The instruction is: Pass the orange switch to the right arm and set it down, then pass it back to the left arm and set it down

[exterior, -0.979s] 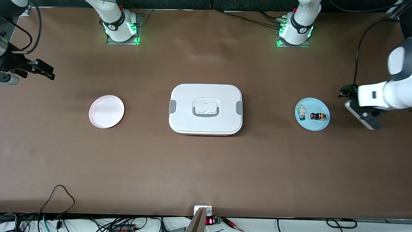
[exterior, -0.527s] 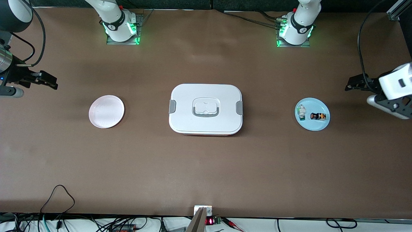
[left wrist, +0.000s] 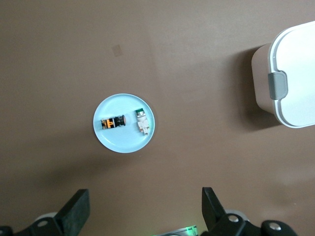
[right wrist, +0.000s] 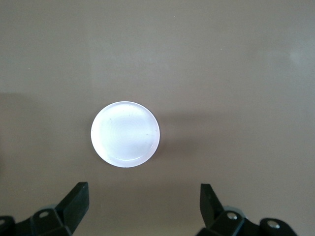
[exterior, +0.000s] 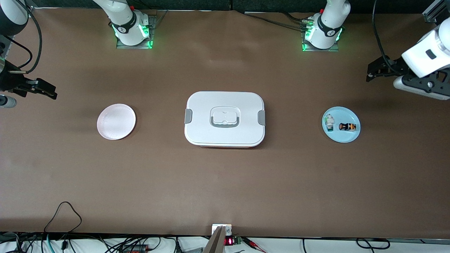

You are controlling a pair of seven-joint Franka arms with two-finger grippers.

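Front view is showing us the orange switch (exterior: 347, 127) lying on the light blue plate (exterior: 341, 136) beside a white-and-green component (exterior: 329, 123), toward the left arm's end of the table from the white box (exterior: 225, 118). We are seeing the left gripper (exterior: 373, 72) hanging empty with fingers spread above bare table near that plate. We are seeing the right gripper (exterior: 44, 89) likewise spread and empty near the pink plate (exterior: 116, 121).

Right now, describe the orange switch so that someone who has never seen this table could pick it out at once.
Start at the big white box mid-table, then go toward the left arm's end to the light blue plate. Two tiny parts lie on it: the orange switch is the black one with orange markings, not the white-and-green component beside it.
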